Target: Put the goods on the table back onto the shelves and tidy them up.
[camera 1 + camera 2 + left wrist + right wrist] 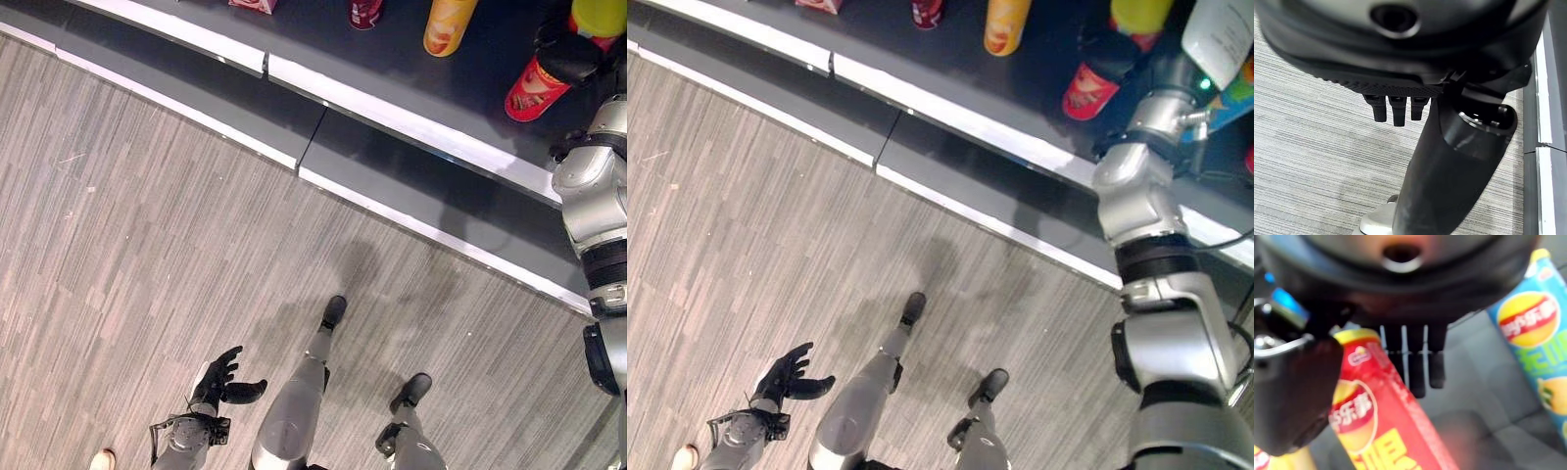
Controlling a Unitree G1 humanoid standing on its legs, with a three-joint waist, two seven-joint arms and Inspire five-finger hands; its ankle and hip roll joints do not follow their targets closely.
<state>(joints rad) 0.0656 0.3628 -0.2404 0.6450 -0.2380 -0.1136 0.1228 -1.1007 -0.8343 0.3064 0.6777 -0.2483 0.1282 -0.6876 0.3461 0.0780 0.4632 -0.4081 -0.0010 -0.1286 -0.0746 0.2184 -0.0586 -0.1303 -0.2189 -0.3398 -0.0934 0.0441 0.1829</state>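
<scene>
Right hand (1352,357) reaches over the shelf (392,59), fingers straight beside an upright red crisp tube (1376,421); whether it is gripped cannot be told. Orange tube (449,24) stands back from the shelf's front edge. Left hand (220,377) hangs relaxed, empty. Straightening appears unfinished.

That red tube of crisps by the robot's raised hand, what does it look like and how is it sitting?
The red crisp can is a tall round tube, seemingly glossy printed card, with a yellow rim at its end and a yellow-and-red oval emblem on its side. It stands upright on the dark shelf, among other snack tubes. The right hand is at it, thumb on one side and straight fingers on the other; whether they press it cannot be told.
</scene>
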